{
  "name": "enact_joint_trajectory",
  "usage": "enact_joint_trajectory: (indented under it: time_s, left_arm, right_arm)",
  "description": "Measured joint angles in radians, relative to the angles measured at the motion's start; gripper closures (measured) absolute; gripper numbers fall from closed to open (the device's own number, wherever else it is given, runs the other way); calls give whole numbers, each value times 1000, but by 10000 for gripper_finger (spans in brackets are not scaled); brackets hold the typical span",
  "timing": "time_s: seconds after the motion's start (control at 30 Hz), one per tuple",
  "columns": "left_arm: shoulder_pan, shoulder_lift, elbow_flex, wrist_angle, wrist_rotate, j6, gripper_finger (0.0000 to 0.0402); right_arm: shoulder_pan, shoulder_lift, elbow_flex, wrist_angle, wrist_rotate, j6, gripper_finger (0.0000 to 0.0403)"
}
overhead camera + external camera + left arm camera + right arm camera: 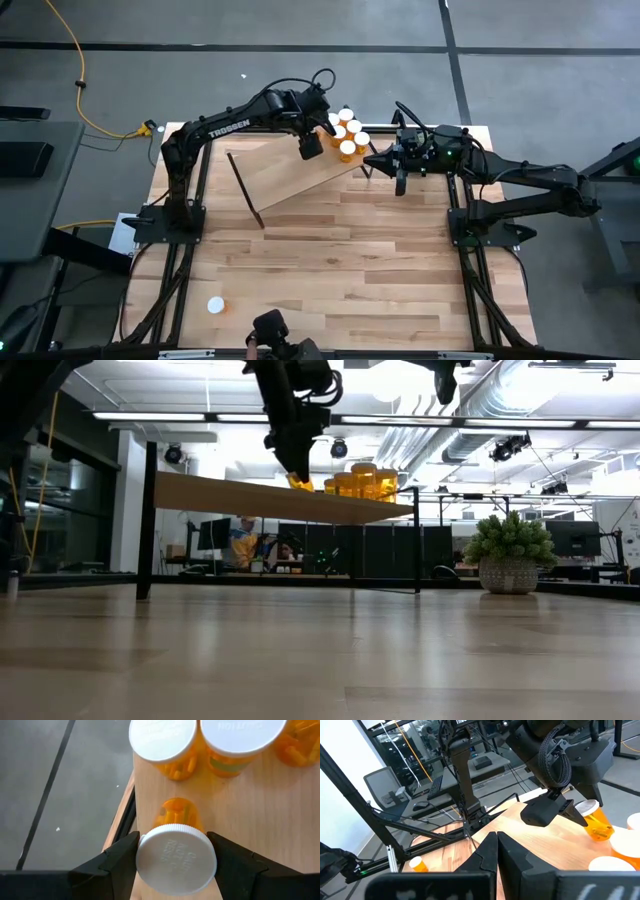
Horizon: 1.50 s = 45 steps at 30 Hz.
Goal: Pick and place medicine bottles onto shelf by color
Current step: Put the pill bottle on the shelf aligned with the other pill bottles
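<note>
we are in the placing step. our left tool (175,857) grips a medicine bottle (176,855) by its white cap, fingers pressed on either side of it, and holds it over the shelf (300,178) at the shelf's far edge. the wrist view shows the bottle's orange body reaching down to the plank; whether it already rests on the wood we cannot tell. just beside it, toward the shelf's far right corner, stands a cluster of bottles (350,132) already set down, close together with caps up. one more bottle (215,306) lies near the worktop's near left corner, well apart from everything else and not yet collected.

our right tool (376,160) waits at the shelf's right end, its fingers closed together on nothing.

the next move, as we judge it, calls for easing the held bottle down until it stands flat, then opening the fingers and lifting straight up, so the cap is not dragged and the near neighbours are not knocked. since it sits close to the shelf's edge, a sideways nudge could tip it off. after that, the lone bottle at the near left corner remains to fetch.
</note>
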<state>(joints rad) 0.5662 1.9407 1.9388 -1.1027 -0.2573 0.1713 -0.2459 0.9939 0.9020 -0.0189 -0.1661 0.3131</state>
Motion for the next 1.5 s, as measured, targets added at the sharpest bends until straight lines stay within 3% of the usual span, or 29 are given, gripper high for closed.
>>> enact_joint_trajectory:
  time_s: [1.2, 1.5]
  left_arm:
    - [10, 1, 0, 0, 11, 23, 189]
    - [10, 1, 0, 0, 37, 24, 168]
  right_arm:
    - [0, 0, 0, 0, 0, 0, 403]
    - [0, 0, 0, 0, 0, 2, 403]
